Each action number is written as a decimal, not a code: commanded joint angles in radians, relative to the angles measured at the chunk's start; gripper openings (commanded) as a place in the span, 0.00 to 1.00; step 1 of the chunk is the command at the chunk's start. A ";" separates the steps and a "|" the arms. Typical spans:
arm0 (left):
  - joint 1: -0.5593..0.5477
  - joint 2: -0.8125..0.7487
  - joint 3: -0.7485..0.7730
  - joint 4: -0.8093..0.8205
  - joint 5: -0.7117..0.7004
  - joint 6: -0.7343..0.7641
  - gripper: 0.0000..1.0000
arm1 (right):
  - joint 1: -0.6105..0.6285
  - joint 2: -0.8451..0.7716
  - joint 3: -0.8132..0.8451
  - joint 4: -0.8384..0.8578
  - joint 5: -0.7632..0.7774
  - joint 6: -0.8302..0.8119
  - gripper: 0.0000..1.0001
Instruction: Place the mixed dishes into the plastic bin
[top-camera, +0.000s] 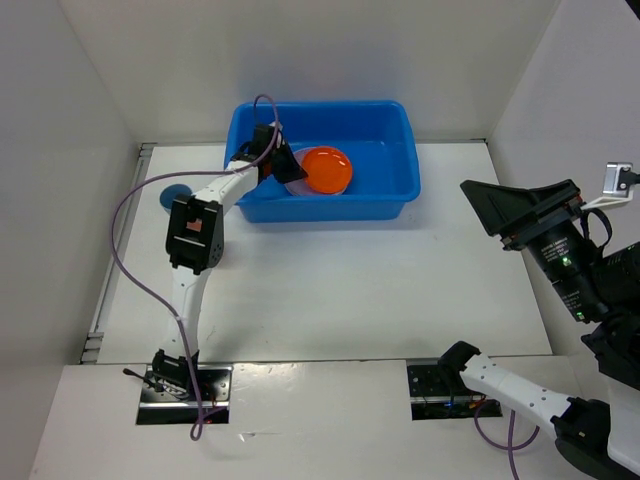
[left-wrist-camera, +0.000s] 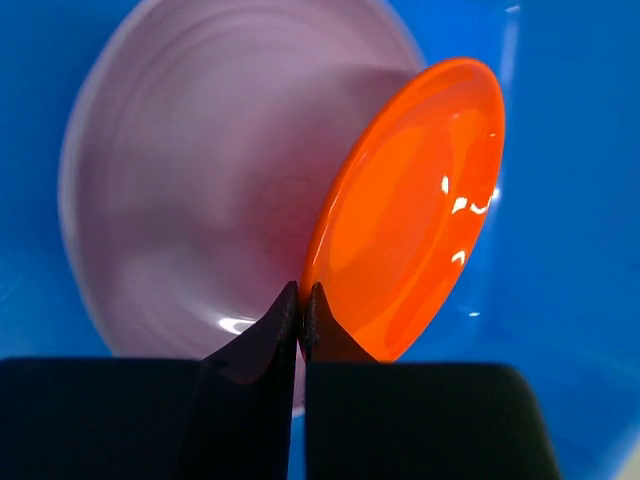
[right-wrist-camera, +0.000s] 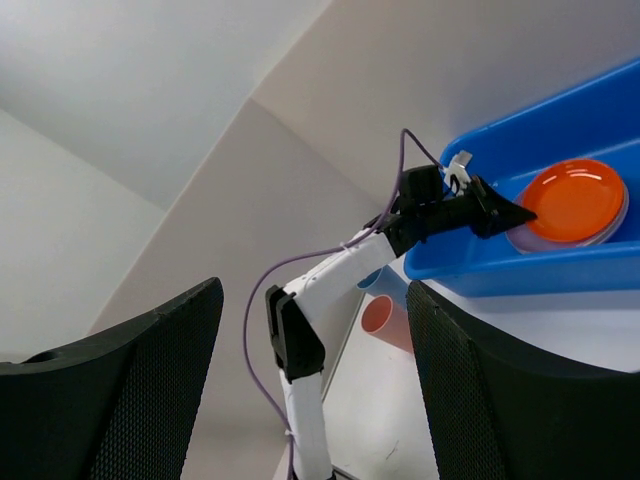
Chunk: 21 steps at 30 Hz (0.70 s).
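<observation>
The blue plastic bin (top-camera: 400, 150) stands at the back of the table. In it an orange plate (top-camera: 327, 170) rests on a lavender plate (top-camera: 293, 184). My left gripper (top-camera: 285, 163) reaches into the bin's left side and is shut on the orange plate's rim (left-wrist-camera: 400, 210), which is tilted against the lavender plate (left-wrist-camera: 200, 190). A light blue cup (top-camera: 175, 197) lies left of the bin; a salmon-pink cup (right-wrist-camera: 385, 318) lies beside it (right-wrist-camera: 372, 281). My right gripper (right-wrist-camera: 315, 380) is open and empty, raised high above the table. Pink and tan-yellow plates are not in view.
My black right gripper looms over the table's right side. White walls close in the table at the left, back and right. A purple cable (top-camera: 125, 250) loops out left of the left arm.
</observation>
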 joint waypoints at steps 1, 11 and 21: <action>0.016 0.022 0.060 0.011 0.050 -0.024 0.08 | 0.008 0.023 -0.011 0.040 0.015 -0.004 0.79; 0.047 0.013 0.081 -0.001 0.059 -0.006 0.28 | 0.008 0.041 -0.038 0.049 0.015 -0.004 0.79; 0.125 -0.431 -0.035 0.016 0.135 0.058 0.61 | 0.008 0.177 -0.190 0.185 -0.069 -0.045 0.80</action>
